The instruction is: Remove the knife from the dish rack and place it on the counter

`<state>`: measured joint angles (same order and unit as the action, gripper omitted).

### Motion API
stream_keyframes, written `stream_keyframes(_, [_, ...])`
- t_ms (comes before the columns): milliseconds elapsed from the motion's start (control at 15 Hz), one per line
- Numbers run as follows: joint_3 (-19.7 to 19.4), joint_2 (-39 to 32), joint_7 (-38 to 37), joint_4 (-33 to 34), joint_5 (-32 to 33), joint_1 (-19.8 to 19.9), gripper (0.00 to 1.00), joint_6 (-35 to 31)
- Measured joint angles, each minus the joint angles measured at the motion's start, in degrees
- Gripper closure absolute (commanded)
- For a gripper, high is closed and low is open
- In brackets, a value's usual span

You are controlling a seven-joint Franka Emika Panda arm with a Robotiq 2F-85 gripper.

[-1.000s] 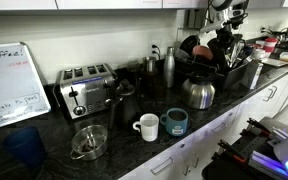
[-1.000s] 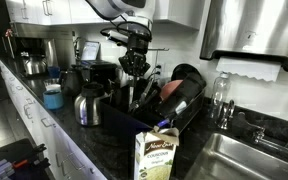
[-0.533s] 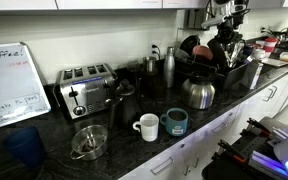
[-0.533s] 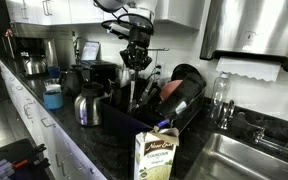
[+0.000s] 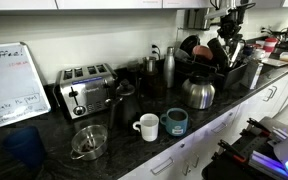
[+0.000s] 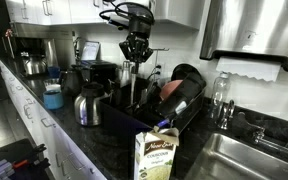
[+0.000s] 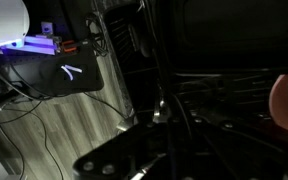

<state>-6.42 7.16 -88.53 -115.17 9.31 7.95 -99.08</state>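
Knife: knife (image 6: 129,82) is showing in an exterior view as a long, narrow, pale strip, hanging upright with its top end at the gripper and its lower end dipping among the dark items in the rack.
Knife place: it is hanging over the dish rack, directly at 6 o'clock from the gripper, not lying on the counter.
Gripper: gripper (image 6: 134,58) is pointing straight down with its fingers drawn narrow, pinching the top of the knife; in an exterior view it (image 5: 227,32) is hovering above the rack's crowded contents.
Dish rack: dish rack (image 6: 136,120) is sitting on the counter, black and low-walled, packed with dark ware; its wall (image 5: 247,76) is also showing in both exterior views.
Counter: counter (image 5: 119,148) is gleaming dark and speckled, running beneath everything.
Kettle: steel kettle (image 5: 198,92) is standing at 9 o'clock from the rack.
Mugs: white mug (image 5: 147,126) and teal mug (image 5: 176,121) are standing side by side at 7 o'clock from the kettle.
Toaster: chrome toaster (image 5: 87,88) is standing well apart from the rack.
Carton: carton (image 6: 154,158) is standing at 6 o'clock from the rack, just beside its wall.
Wrist view: it is showing mostly darkness, too dim for telling the blade.
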Motion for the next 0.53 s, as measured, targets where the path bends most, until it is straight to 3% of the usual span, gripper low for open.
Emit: stream_keyframes(533, [-1.6,5.5,0.3,1.3,-3.0,1.0,0.99,0.3])
